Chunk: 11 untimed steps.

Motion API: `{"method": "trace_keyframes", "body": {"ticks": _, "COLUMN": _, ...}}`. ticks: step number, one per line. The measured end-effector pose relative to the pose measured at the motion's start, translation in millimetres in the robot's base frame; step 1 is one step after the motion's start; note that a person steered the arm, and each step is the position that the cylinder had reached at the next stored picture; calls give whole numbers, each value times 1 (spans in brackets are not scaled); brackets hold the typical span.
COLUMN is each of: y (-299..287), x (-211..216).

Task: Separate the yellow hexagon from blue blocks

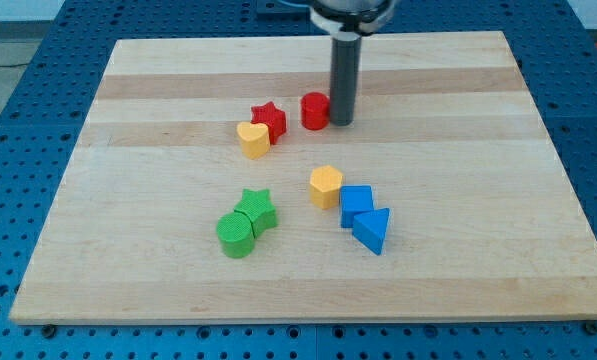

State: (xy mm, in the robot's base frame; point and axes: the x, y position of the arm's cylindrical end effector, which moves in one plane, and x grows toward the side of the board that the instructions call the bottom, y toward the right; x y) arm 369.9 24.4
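Note:
The yellow hexagon (pixel 325 186) sits near the board's middle. A blue cube-like block (pixel 356 203) touches it on its lower right. A blue triangle (pixel 372 229) lies against that blue block, toward the view's bottom right. My tip (pixel 341 122) is above them toward the view's top, right beside a red cylinder (pixel 315 111), touching or nearly touching its right side. The tip stands well apart from the yellow hexagon and the blue blocks.
A red star (pixel 268 118) and a yellow heart (pixel 253 139) sit together left of the red cylinder. A green star (pixel 257 208) and a green cylinder (pixel 236 234) sit together at the lower left of the middle. The wooden board (pixel 128 250) lies on a blue perforated table.

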Motion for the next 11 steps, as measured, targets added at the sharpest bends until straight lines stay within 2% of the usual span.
{"method": "trace_keyframes", "body": {"ticks": 1, "y": -13, "x": 1}}
{"method": "trace_keyframes", "body": {"ticks": 2, "y": 14, "x": 8}}
{"method": "trace_keyframes", "body": {"ticks": 3, "y": 79, "x": 38}}
{"method": "trace_keyframes", "body": {"ticks": 4, "y": 86, "x": 90}}
{"method": "trace_keyframes", "body": {"ticks": 6, "y": -1, "x": 124}}
{"method": "trace_keyframes", "body": {"ticks": 7, "y": -17, "x": 131}}
{"method": "trace_keyframes", "body": {"ticks": 9, "y": -43, "x": 123}}
{"method": "trace_keyframes", "body": {"ticks": 11, "y": -50, "x": 92}}
